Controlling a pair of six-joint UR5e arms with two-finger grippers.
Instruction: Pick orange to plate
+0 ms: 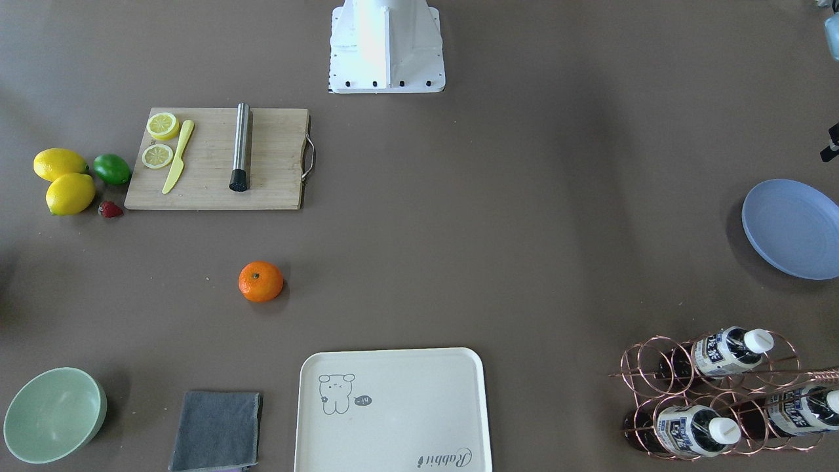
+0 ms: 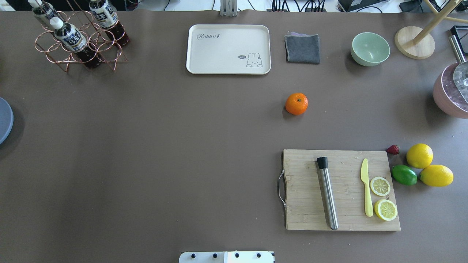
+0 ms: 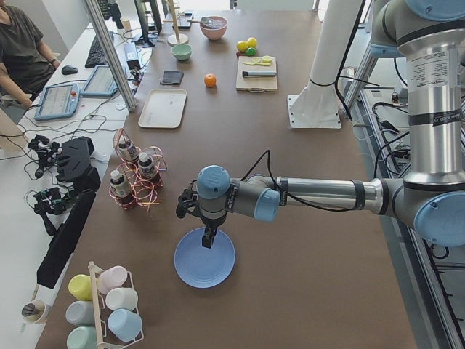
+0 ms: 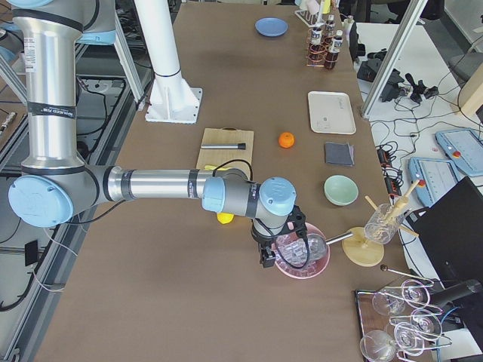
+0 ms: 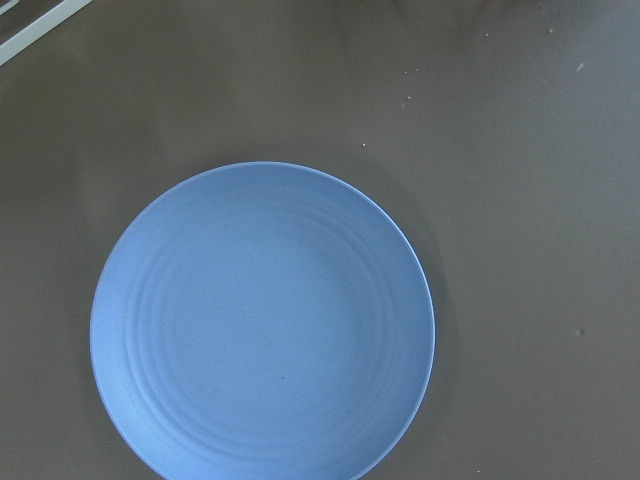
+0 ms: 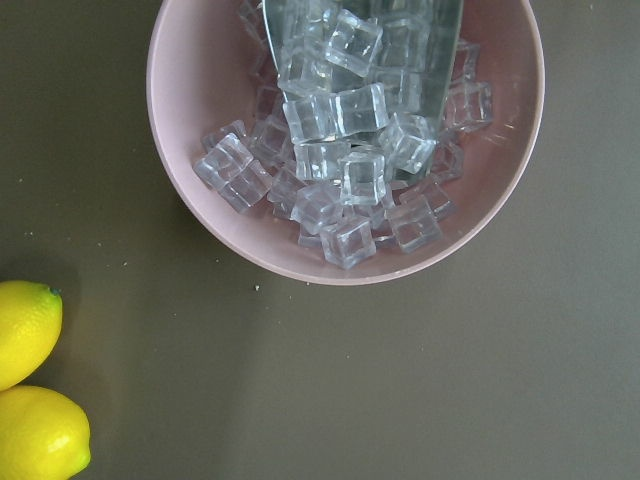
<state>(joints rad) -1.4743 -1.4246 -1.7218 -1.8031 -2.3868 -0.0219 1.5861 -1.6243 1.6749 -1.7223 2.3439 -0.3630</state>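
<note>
The orange (image 1: pixel 261 281) sits alone on the brown table between the cutting board and the cream tray, and it also shows in the overhead view (image 2: pixel 296 103). The blue plate (image 1: pixel 793 228) lies at the table's end on my left side and holds nothing (image 5: pixel 262 325). My left gripper (image 3: pixel 208 240) hangs just above the plate (image 3: pixel 205 258); I cannot tell if it is open or shut. Far from the orange (image 4: pixel 286 139), my right gripper (image 4: pixel 266 258) hovers by a pink bowl of ice; its state cannot be told either.
A wooden cutting board (image 2: pixel 342 190) carries a steel muddler, a yellow knife and lemon slices. Lemons (image 2: pixel 419 155), a lime and a strawberry lie beside it. The cream tray (image 2: pixel 228 49), grey cloth (image 2: pixel 302 48), green bowl (image 2: pixel 370 48), bottle rack (image 2: pixel 78 36) and pink ice bowl (image 6: pixel 345 140) line the far and right edges.
</note>
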